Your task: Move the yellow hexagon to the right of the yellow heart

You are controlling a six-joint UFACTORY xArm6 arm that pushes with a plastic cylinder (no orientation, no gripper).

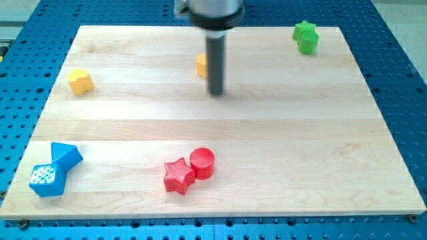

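Standing near the view's top centre, my tip [216, 93] rests on the bench [280, 133] just to the view's right of the yellow hexagon [201, 65], and slightly below it. The rod hides the hexagon's right side, so only a sliver of it shows; I take its shape from the task, and whether the rod actually touches it I cannot tell. There are no jaws on this arm, only the straight rod, so nothing is apart or clamped on anything.

The yellow heart [80, 81] sits well apart from the hexagon, near the view's left edge of the bench, a little lower in the view. The hexagon already lies to the heart's right in a loose sense, but with a wide stretch of bare wood between them. By my judgement the task is at an early stage: the hexagon has yet to be brought in beside the heart. With the tip on the hexagon's right flank, a push toward the view's left and slightly down looks like the job left to do, stopping before the hexagon reaches the heart.

The other blocks lie clear of that path: a green star [306, 37] at the view's top right, a red star [178, 176] touching a red cylinder [202, 163] at the bottom centre, and two blue blocks [55, 169] together at the bottom left.
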